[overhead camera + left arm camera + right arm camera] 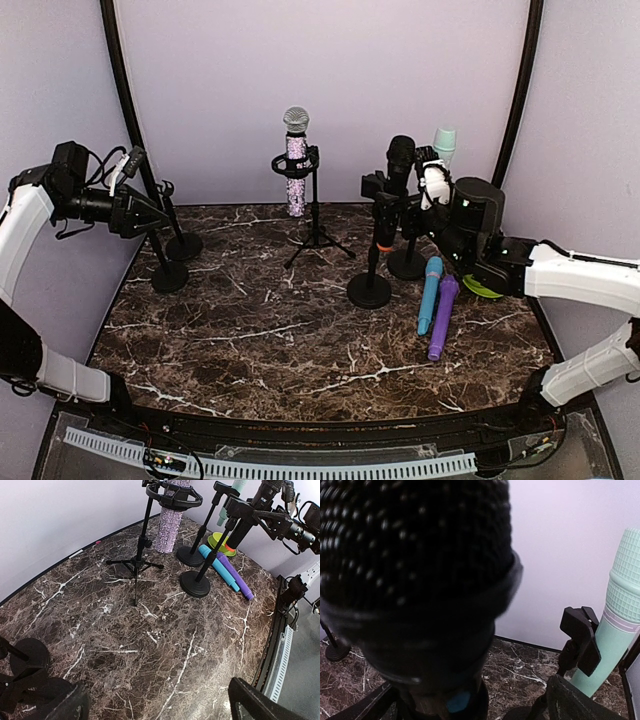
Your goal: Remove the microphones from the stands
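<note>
Step in hand: approach for the grasp. The right gripper is drawn up to the black microphone and, as I judge it, has not yet taken hold.
Black microphone: upright in the clip of its stand, toward the back right of the worktop. Its grille fills the upper left of the right wrist view.
Right fingers: spread wide, one to either side below the grille. No contact shows.
Left gripper: at the left edge of the worktop by two empty stands, its fingers spread and holding nothing.
Next move: probably to clench on the body near the clip, then draw it straight up and out so the stand does not tip.
Watch: the mint microphone stands just beside, on its own stand.
</note>
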You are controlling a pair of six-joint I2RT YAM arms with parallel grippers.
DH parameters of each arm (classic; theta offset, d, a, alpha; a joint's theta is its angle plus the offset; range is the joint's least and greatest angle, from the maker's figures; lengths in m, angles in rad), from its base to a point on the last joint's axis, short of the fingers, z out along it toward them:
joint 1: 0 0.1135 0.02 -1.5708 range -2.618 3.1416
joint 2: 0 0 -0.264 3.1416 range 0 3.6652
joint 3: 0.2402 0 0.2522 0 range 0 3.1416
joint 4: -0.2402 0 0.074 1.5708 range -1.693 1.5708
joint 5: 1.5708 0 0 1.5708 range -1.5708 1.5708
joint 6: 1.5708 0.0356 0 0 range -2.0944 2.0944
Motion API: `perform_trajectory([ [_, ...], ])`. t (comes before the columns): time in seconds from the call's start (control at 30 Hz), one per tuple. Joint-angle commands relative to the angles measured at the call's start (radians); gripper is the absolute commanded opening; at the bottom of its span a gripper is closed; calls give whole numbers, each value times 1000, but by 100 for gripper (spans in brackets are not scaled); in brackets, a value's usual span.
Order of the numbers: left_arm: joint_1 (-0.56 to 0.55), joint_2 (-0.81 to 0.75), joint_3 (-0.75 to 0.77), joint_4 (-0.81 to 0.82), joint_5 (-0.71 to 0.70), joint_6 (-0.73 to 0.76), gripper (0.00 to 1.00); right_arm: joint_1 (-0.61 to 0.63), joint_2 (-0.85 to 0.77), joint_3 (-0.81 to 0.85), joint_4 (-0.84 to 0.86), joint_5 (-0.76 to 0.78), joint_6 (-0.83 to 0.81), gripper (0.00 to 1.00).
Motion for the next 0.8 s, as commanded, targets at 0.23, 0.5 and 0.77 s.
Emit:
perform_trajectory([
  [0.23,4,-32,-31,9,14,10,99,-26,65,76,97,-58,-44,71],
  [0.5,4,-34,-33,15,6,18,99,-24,34,62,106,-82,-33,49],
  [0.77,5,-40,-42,6,-1,29,99,47,78,151,94,-103,-55,33],
])
